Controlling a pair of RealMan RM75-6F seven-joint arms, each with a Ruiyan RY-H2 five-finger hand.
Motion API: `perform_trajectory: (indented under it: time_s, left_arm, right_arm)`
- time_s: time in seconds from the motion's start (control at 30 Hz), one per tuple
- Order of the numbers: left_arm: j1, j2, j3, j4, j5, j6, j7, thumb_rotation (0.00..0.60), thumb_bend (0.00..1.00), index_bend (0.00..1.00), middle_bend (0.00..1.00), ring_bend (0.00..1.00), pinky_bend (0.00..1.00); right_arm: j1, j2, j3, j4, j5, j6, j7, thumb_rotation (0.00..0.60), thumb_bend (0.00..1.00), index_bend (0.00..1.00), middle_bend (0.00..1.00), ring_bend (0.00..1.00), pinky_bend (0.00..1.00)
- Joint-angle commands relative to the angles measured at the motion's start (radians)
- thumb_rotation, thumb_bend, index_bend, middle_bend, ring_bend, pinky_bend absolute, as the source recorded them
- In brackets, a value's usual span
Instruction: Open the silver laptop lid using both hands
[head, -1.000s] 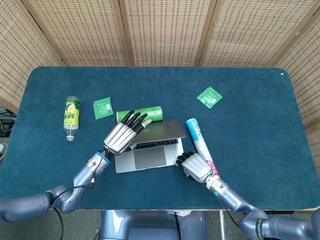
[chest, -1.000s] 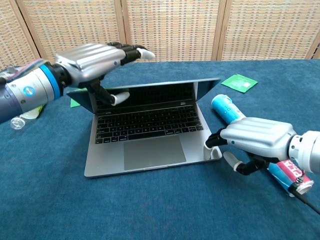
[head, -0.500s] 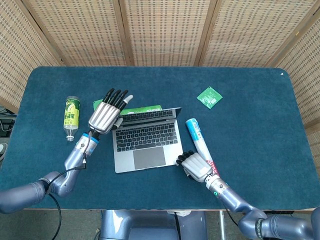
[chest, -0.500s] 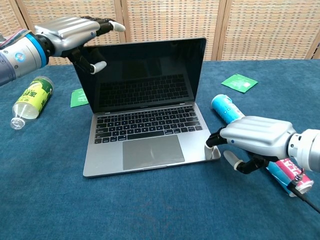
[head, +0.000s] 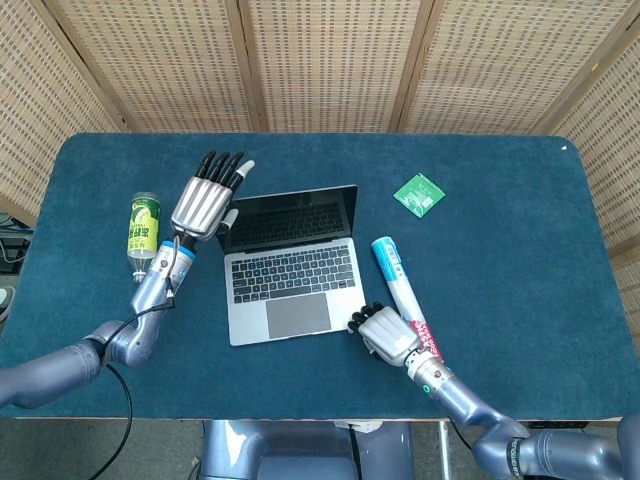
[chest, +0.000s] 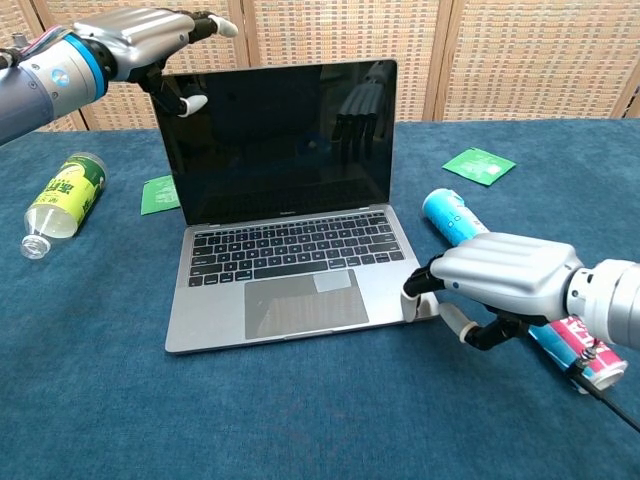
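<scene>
On the far left a green-labelled bottle (head: 144, 235) lies on its side on the blue surface (head: 500, 200), untouched. Next to it my left hand (head: 204, 200) sits at the top left corner of the laptop screen, fingers stretched out flat with the thumb (chest: 190, 104) tucked just under the lid's edge; it grips nothing that I can see, and whether it touches the lid I cannot tell. The silver laptop (head: 290, 280) sits mid-surface, and this is the big change: a second ago the lid was barely past the keyboard, half a second ago it stood about upright, and now it leans back past vertical, dark screen fully facing me. I judge the opening essentially done. To the right, my right hand (chest: 500, 280) has stayed put, fingers curled down with the fingertips (chest: 415, 290) pressing the front right corner of the base to pin it. Just beyond lies a blue tube (head: 392, 268), and further back a green packet (head: 419, 193).
</scene>
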Motion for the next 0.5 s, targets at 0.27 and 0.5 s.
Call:
perform_trajectory:
  time_s: [0.27, 0.5]
  left_arm:
    - [-0.005, -0.024, 0.013, 0.052, -0.021, 0.002, -0.016, 0.600, 0.42, 0.00, 0.00, 0.00, 0.00]
    - [0.026, 0.013, 0.038, -0.026, 0.040, 0.049, -0.093, 0.600, 0.42, 0.00, 0.00, 0.00, 0.00]
  right_arm:
    - [-0.002, 0.003, -0.011, -0.009, 0.009, 0.017, -0.015, 0.600, 0.93, 0.36, 0.37, 0.27, 0.31]
    - [-0.006, -0.001, -0.008, -0.014, -0.011, 0.050, 0.011, 0.600, 0.93, 0.37, 0.37, 0.27, 0.31]
